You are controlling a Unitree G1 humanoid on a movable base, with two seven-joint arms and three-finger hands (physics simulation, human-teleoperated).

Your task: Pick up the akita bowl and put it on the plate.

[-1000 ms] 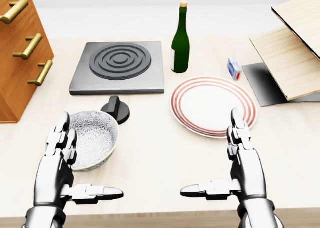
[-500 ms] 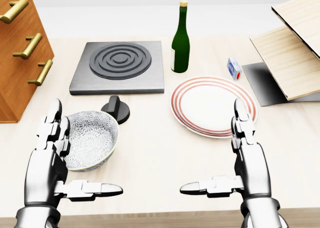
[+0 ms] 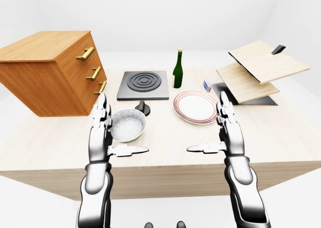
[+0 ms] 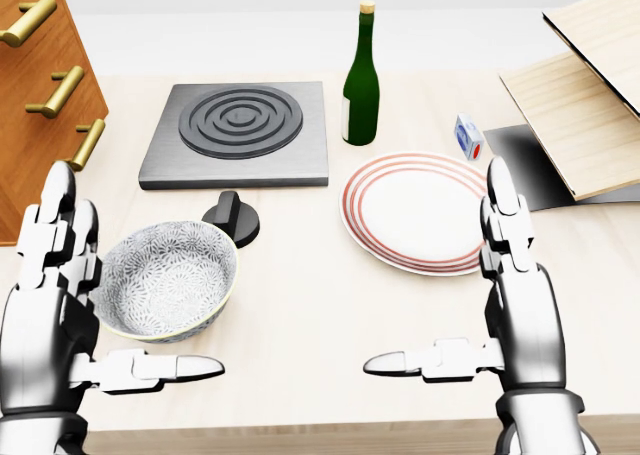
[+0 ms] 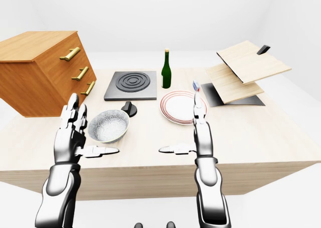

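It looked like a pretend kitchen. A light wooden surface [image 4: 320, 305] held a black stove burner [image 4: 238, 133], a green bottle [image 4: 361, 85], a striped plate [image 4: 352, 210], a bowl [image 4: 165, 275], and wooden drawers [image 3: 45, 72] at the left.

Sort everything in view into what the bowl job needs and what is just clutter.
For the job: akita bowl, plate, left hand, right hand.
Lying about: green bottle, burner, black knob, small carton, drawer chest, wooden boards.

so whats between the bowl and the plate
Only bare table lies between bowl and plate in the head view; the black knob sits above the bowl.
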